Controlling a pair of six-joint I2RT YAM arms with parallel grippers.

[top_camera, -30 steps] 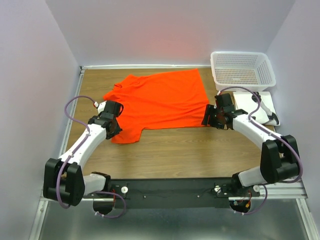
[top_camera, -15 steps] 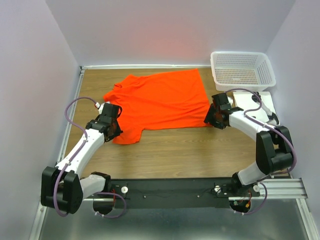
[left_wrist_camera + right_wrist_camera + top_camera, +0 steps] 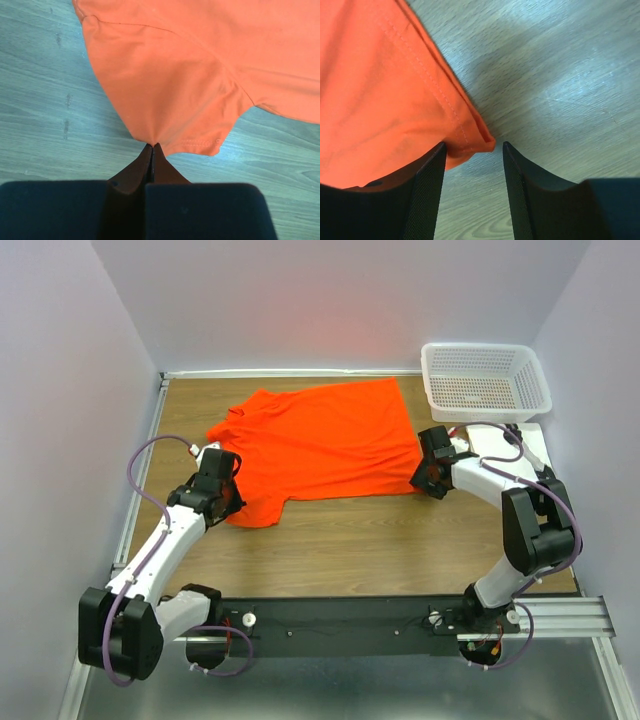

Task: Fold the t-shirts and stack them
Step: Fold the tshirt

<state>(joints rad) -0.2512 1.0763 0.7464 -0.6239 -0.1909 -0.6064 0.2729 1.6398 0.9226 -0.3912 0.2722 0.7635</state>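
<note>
The orange t-shirt (image 3: 320,440) is lying spread out flat on the wooden worktop (image 3: 350,540), more toward the far side, neck end on the left and bottom hem on the right. The left hand (image 3: 152,148) is clamped fully closed, pinching the edge of the near sleeve right at its tips. The right hand (image 3: 474,147) is down at the shirt's near right corner, its fingers (image 3: 427,190) part way apart with the hemmed corner sitting in the gap between them. It's not squeezing the cloth, though one finger overlaps it. Off to the right there's a white mesh basket (image 3: 487,380) in the far corner, with a flat white board (image 3: 530,445) just in front of it. Both are clear of the shirt.
</note>
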